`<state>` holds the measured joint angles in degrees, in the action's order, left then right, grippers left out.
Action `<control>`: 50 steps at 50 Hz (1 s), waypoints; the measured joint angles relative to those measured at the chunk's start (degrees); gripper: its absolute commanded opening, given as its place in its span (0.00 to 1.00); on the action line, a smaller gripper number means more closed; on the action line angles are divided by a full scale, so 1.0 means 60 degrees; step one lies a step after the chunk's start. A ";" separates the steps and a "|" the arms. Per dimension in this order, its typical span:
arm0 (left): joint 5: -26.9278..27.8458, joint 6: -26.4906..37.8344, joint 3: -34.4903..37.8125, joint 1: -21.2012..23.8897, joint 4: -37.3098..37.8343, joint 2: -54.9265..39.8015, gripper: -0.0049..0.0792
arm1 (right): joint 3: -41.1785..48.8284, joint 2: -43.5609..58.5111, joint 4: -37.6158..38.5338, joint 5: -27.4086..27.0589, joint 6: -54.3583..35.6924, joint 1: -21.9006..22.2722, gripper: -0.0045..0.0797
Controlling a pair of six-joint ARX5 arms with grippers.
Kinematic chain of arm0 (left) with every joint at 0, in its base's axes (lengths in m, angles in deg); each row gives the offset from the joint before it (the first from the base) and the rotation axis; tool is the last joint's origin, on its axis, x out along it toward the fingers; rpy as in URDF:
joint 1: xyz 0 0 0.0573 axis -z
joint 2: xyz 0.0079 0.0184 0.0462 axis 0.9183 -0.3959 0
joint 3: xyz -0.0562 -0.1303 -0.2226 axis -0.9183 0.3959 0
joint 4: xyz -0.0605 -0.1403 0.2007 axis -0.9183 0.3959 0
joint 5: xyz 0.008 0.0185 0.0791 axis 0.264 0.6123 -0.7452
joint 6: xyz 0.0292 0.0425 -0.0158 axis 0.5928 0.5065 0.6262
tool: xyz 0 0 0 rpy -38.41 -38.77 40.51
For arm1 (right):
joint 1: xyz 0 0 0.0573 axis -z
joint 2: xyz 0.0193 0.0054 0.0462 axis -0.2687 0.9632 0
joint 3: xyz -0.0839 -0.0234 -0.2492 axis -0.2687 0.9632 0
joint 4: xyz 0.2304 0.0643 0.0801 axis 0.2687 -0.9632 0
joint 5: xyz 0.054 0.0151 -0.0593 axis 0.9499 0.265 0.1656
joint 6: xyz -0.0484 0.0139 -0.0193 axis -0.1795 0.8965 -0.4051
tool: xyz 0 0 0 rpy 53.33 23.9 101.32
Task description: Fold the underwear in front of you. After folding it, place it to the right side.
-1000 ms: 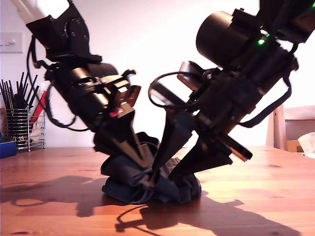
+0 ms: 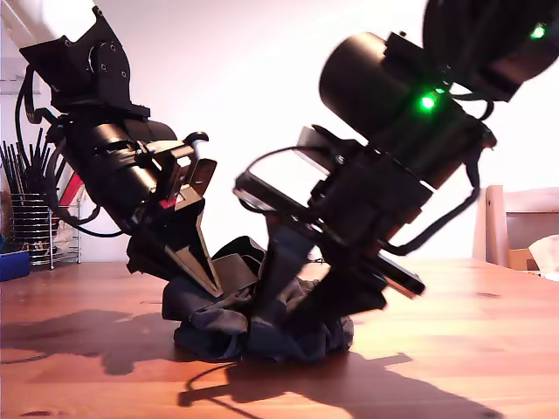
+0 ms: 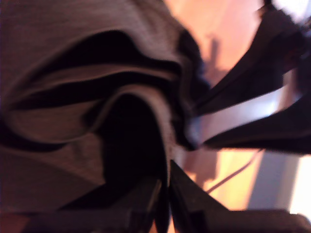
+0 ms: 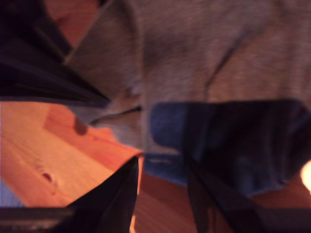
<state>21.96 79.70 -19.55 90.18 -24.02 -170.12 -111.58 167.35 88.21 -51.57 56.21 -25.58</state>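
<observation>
Underwear [image 2: 214, 336], dark brown-black and bunched into deep soft folds, sits heaped on the wooden surface [image 2: 472, 349] at the exterior view's middle. My first claw [image 3: 165, 196] is pinched together on a fabric edge; my second claw [image 4: 163, 194] stands apart beside its hem.

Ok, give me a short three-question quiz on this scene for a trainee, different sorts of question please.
1. True or false: the underwear lies flat and neatly folded on the table.
2. What stands at the exterior view's far left? A, a wire holder of dark sticks; B, a kettle; C, a potted plant.
3. How many grippers are down at the underwear?
Key: 1 false, it is bunched in a heap. 2 A. 3 Two: my first gripper and my second gripper.
</observation>
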 measured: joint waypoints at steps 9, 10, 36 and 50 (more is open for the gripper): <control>0.0011 0.0215 0.0000 -0.0007 0.0106 0.0000 0.03 | -0.0331 0.0000 -0.0051 0.0076 -0.0004 -0.0095 0.39; 0.0004 0.0219 0.0000 -0.0018 0.0109 0.0000 0.03 | -0.0397 0.0000 -0.0106 0.0076 0.0000 -0.0095 0.39; -0.0022 0.0568 0.0000 -0.0379 0.0725 0.0000 0.03 | -0.1311 0.1286 -0.0907 -0.0590 -0.0022 -0.0466 0.41; -0.0025 0.0619 0.0000 -0.0379 0.0761 0.0000 0.03 | -0.3005 0.1450 -0.3424 -0.2047 -0.1031 -0.0780 0.42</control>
<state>21.80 83.41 -19.55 87.91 -19.45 -170.12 -129.61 176.05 67.66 -63.86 50.03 -30.26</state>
